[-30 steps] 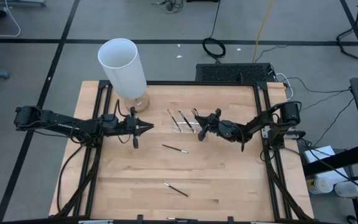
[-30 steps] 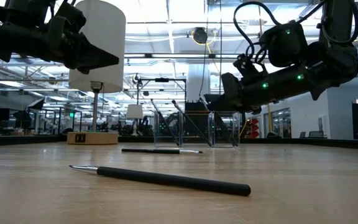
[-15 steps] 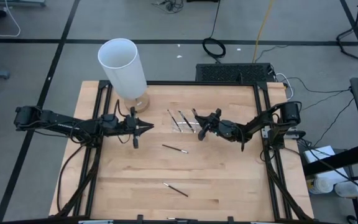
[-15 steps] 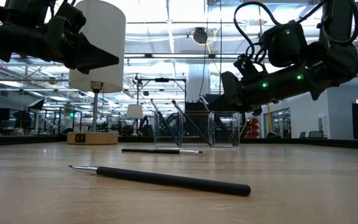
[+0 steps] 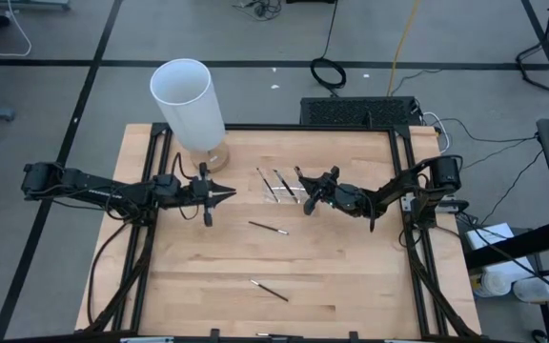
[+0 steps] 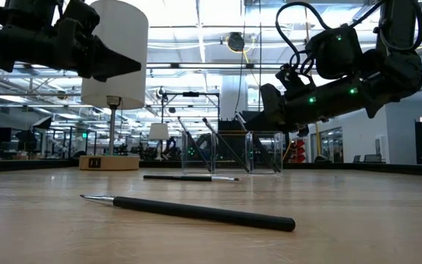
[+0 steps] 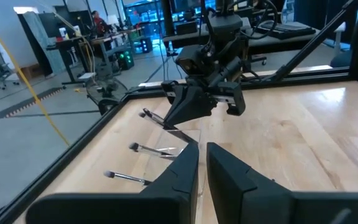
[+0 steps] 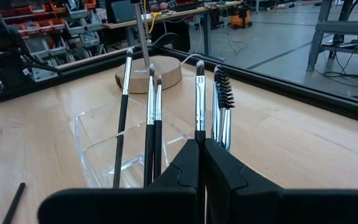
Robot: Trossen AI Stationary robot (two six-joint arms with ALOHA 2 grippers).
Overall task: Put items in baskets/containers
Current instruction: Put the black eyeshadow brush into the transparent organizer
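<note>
While I watched from my station, the right gripper (image 5: 305,198) hung above the clear tray (image 5: 287,188), at its right end. Its fingers were clenched on one brush (image 8: 199,102), whose handle ran between the tips and whose bristle end pointed forward over the tray. Several other brushes (image 8: 152,118) already leaned inside the tray, with the tips up against its wall.

Two brushes lay loose on the wooden table (image 5: 351,276). One (image 5: 267,228) lay just in front of the tray, near the middle of the table. The other (image 5: 269,290) lay well apart from it, closer to the front edge. Both had the long axis running mostly across the table, from left to right, only a little slanted.

The left gripper (image 5: 233,194) hovered left of the tray, near the wooden base of the white cylinder (image 5: 190,102), and pointed toward the tray. Its fingers stood almost together, with only a narrow gap, and held nothing.

I judged that the middle brush lay about equally far from both grippers. Since the left one was free, it seemed the better one for that brush, and it should come down with its fingers across the handle.
</note>
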